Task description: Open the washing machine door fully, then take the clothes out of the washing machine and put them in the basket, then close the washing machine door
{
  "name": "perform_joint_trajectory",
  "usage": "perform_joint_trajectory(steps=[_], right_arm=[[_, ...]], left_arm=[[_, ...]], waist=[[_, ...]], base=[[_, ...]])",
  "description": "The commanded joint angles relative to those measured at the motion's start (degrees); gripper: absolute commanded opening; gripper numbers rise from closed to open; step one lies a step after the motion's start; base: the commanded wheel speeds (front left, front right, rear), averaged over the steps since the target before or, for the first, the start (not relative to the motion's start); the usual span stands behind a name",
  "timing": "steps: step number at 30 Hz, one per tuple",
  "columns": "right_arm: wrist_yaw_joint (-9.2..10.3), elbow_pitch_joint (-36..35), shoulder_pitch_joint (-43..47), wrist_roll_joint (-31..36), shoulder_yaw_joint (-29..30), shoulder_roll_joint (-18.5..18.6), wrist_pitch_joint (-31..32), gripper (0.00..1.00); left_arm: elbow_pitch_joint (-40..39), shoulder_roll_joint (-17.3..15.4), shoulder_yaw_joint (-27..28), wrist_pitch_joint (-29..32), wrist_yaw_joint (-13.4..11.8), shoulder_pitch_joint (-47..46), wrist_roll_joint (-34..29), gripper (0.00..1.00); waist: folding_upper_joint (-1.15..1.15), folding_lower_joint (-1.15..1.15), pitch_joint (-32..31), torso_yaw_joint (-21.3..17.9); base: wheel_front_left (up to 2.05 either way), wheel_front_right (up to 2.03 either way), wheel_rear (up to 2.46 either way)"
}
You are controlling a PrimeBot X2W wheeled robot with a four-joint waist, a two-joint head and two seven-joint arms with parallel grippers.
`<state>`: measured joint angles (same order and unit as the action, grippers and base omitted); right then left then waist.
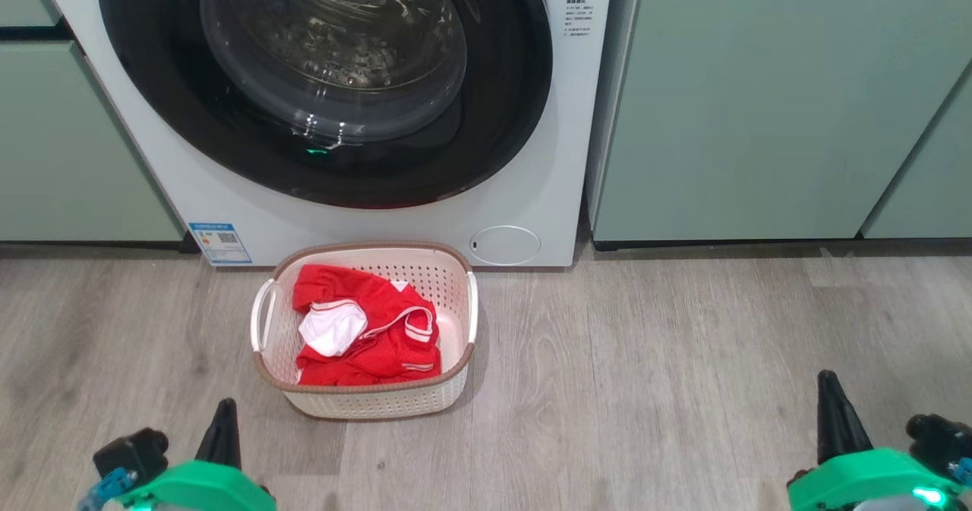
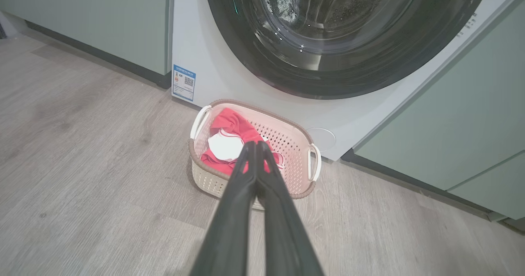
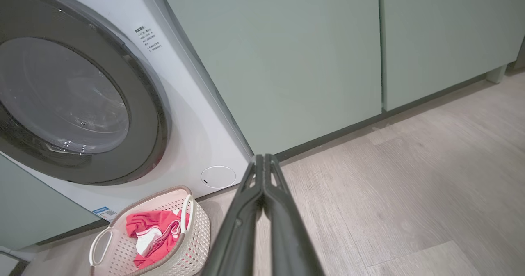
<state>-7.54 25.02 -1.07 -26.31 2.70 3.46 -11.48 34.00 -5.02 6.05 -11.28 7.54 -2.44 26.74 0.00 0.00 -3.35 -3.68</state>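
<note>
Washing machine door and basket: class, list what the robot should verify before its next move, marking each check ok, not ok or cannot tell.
1. The washing machine door lies flush against the front of the washing machine: ok.
2. The door is fully latched: cannot tell.
3. No red fabric shows through the door's window: ok.
4. The clothes lie inside the basket, with nothing draped over its rim: ok.
5. The left gripper has its fingers together and holds nothing: ok.
6. The right gripper has its fingers together and holds nothing: ok.
</note>
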Motion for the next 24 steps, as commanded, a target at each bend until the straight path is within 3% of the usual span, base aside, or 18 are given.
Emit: perform_joint_trajectory(steps=[1,24], right_arm=[[0.01,-2.29,-2.41,-1.60,0.33,0.07,0.41,0.00],[0.02,-4.22,-2.99,-15.77,1.09,-0.07,4.26,0.00]], left_arm=[[-2.33,-0.50,0.28,0.30,-0.01,-2.77,1.60,0.00],[-6.24,0.08,0.30,4.12,-0.02,-2.97,15.68,0.00]], waist=[[0.00,0.00,0.04,0.05],[0.00,0.00,0.81,0.85]], base=[[0.00,0.00,0.00],[0.00,0.00,0.00]])
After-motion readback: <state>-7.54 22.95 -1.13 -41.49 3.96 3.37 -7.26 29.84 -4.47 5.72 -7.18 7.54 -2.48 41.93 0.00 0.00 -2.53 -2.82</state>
